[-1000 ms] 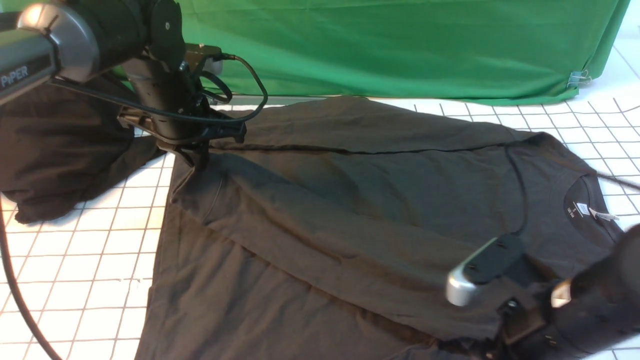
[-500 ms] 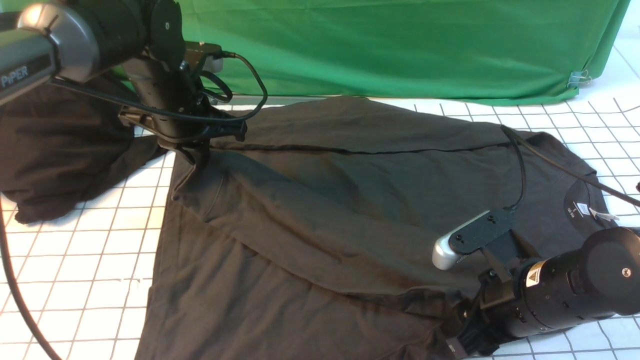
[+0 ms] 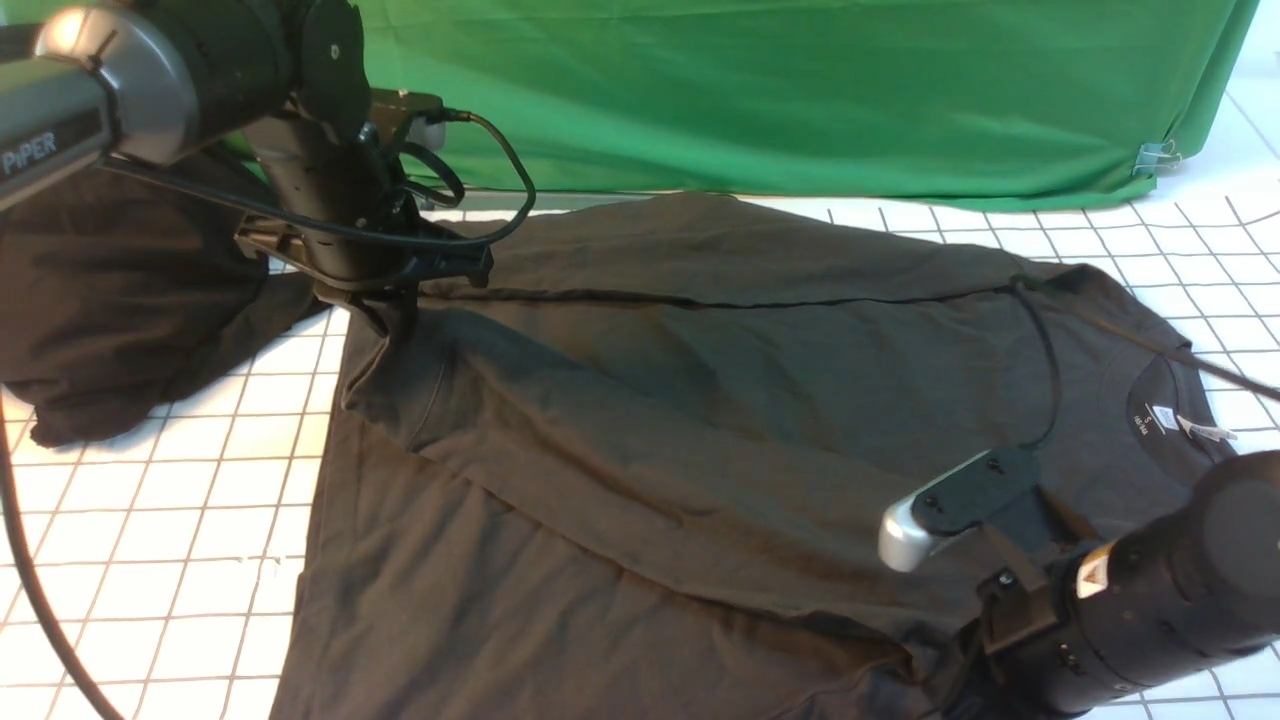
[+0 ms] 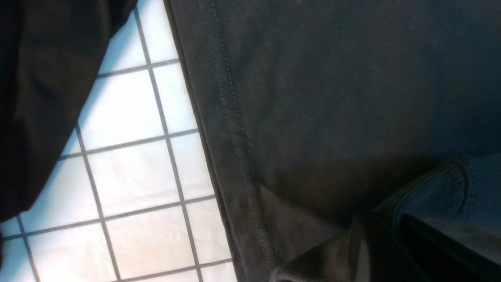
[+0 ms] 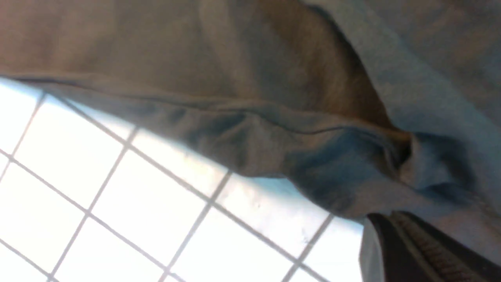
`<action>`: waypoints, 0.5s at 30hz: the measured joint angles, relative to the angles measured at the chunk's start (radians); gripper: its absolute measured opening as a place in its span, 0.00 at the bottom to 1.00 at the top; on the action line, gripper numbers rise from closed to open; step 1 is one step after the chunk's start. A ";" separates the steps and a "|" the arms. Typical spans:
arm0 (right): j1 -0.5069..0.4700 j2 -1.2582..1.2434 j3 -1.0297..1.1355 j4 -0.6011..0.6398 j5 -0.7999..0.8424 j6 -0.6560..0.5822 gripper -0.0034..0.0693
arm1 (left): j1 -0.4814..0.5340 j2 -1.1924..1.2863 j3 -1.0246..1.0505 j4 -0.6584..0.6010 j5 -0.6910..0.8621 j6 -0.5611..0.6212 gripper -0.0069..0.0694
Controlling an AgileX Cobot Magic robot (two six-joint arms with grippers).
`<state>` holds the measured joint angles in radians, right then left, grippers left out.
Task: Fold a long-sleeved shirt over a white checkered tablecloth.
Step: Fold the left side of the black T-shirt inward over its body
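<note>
Two closed grippers pinch the long-sleeved shirt (image 3: 680, 420), spread on the white checkered tablecloth (image 3: 150, 500): the left gripper (image 3: 395, 312) at the cuff of its folded-over sleeve, the right gripper (image 5: 391, 225) at its near-right edge; soft, light and limp, it looks best held by its hems.

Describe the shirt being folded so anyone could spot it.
On the white checkered tablecloth lie two dark garments. The long-sleeved shirt is the large one spread centrally. A white neck label sets it apart from the bunched black garment.
</note>
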<state>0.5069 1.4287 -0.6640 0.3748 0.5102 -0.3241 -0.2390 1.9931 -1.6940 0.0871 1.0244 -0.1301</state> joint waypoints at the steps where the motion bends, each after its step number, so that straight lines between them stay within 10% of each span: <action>1: 0.000 -0.016 0.003 0.000 -0.001 0.018 0.05 | 0.000 0.000 0.000 -0.004 0.000 0.000 0.11; 6: 0.001 -0.020 0.004 0.000 -0.030 0.071 0.09 | 0.000 0.000 0.000 -0.014 0.000 0.000 0.11; 15: 0.001 0.097 0.004 0.000 -0.125 0.102 0.53 | 0.000 0.000 0.000 -0.015 -0.015 0.001 0.11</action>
<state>0.5078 1.5254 -0.6597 0.3748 0.3848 -0.2223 -0.2390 1.9931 -1.6940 0.0720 1.0095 -0.1293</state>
